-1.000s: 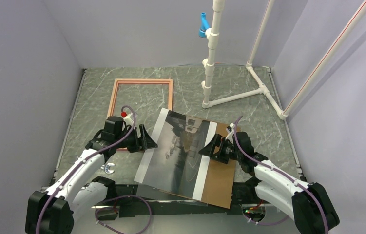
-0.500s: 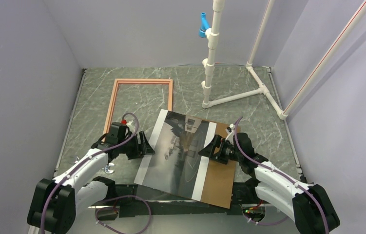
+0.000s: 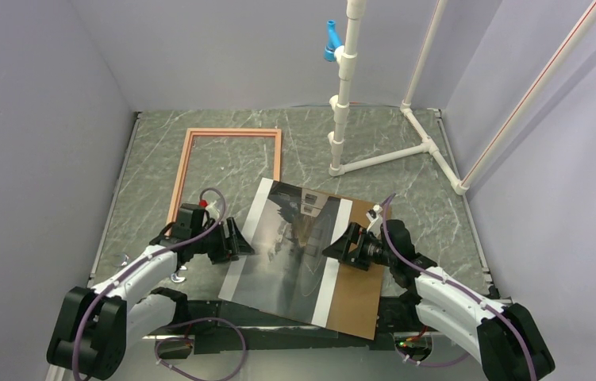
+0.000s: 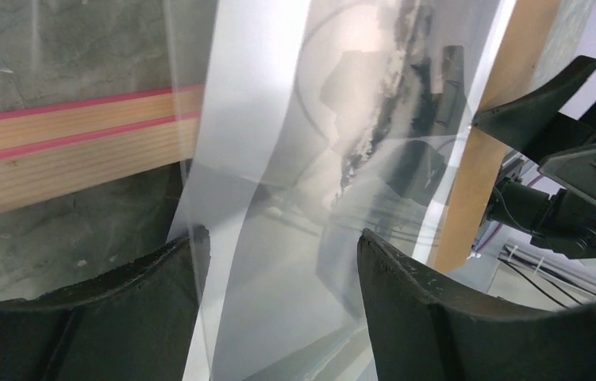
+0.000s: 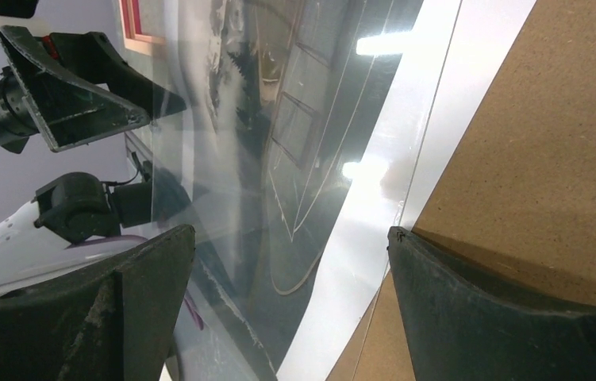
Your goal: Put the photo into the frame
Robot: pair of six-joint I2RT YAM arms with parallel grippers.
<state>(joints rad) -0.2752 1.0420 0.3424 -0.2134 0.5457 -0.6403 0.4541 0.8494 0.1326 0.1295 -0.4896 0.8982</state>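
Though spread wide, grips nothing: black two-finger left gripper (image 3: 237,238), low over the grey marbled tabletop (image 3: 310,151), tips right at the left white band of the large rectangular photo (image 3: 290,242) of dark grey clouds. From the left wrist, one black finger on either side of that band's edge, with the photo (image 4: 342,119) stretching ahead between and beyond the tips; touching or not, cannot tell.

Opposite, across the photo: black right gripper (image 3: 339,242), likewise wide open and holding nothing, tips over the right white band where it meets the flat brown rectangular backing board (image 3: 362,294). From the right wrist, band and board edge (image 5: 532,143) sit close to the right-hand finger.

Lies face up on that board, skewed to the table edges, directly between the two grippers.

Beyond and left of the left gripper, well apart from the right one: thin salmon-red rectangular wooden frame (image 3: 231,132), flat on the tabletop, its near right corner hidden under the photo.
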